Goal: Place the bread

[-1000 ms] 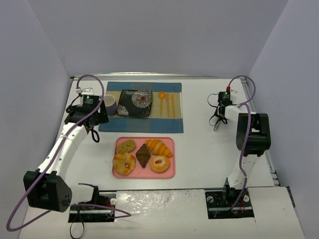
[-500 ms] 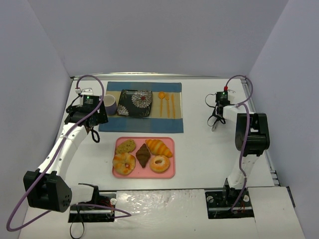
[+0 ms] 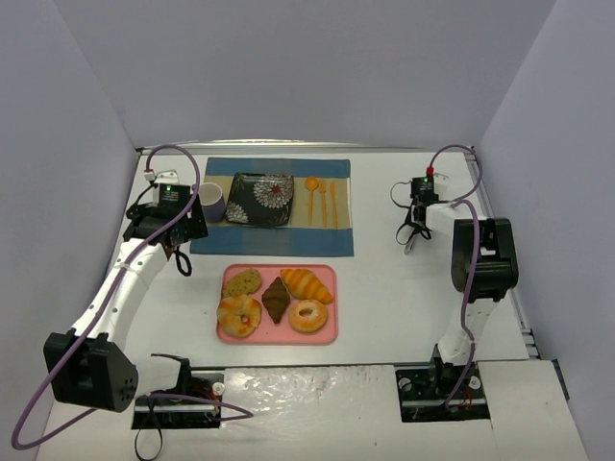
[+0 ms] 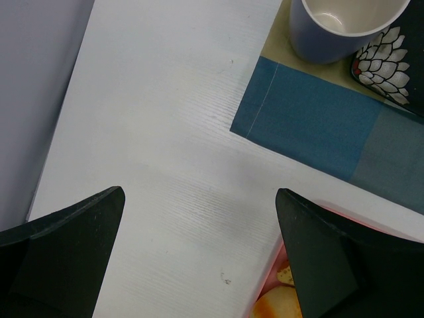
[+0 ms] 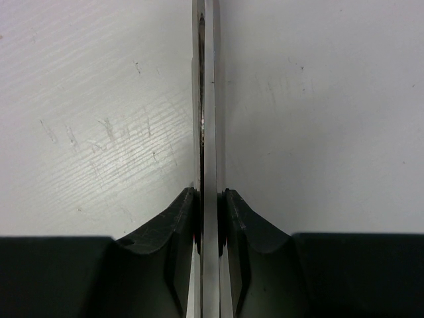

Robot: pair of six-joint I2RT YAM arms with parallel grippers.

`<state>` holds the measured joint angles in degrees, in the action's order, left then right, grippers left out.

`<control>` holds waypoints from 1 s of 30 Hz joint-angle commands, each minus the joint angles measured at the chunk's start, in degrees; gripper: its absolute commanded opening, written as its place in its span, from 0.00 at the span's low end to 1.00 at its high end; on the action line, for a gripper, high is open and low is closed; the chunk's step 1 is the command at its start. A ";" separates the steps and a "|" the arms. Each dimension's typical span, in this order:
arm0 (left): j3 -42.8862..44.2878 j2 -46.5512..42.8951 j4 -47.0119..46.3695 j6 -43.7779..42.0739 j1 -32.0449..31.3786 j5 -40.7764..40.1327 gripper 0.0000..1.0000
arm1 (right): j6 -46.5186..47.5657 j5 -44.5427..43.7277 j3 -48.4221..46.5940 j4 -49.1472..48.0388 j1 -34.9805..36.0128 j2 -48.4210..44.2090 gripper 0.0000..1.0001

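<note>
Croissant [image 3: 306, 284] on the pink tray [image 3: 330, 331], far right, beside the dark pastry [image 3: 277, 300]. Probably light, flaky, crushable: pinch gently across its thick middle. Left gripper [image 4: 200, 192] spread wide, empty; right gripper [image 5: 209, 193] clamped on thin metal strips [image 5: 207, 99], maybe tongs, view's edge-on.

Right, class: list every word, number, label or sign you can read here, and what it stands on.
None can be read. The dark square plate carries only a white flower pattern; the lilac ceramic mug, pink plastic tray and thin metal strip show no marking.
</note>
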<state>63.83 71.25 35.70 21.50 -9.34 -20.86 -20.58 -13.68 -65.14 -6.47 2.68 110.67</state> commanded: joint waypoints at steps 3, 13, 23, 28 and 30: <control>0.33 -2.77 -1.44 0.49 0.12 -1.02 0.97 | -0.35 -1.79 -0.18 3.25 1.12 -5.06 0.00; 0.15 -3.84 -0.55 0.12 0.12 -1.46 0.97 | -0.95 -2.22 0.99 3.91 2.76 -7.66 0.00; -0.46 -5.16 -0.55 0.47 0.12 -1.11 0.97 | -2.09 -5.48 -2.26 9.80 8.99 -12.49 0.00; -0.69 -5.25 -0.51 0.51 0.12 -0.90 0.97 | -3.02 -4.86 -3.32 13.31 10.66 -15.54 0.00; -0.64 -5.34 -0.37 0.57 0.12 -0.84 0.97 | -3.25 -4.41 -3.32 14.06 11.14 -16.77 0.00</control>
<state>62.00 67.77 36.10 21.52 -9.34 -20.88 -22.57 -16.25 -65.47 5.31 13.42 99.32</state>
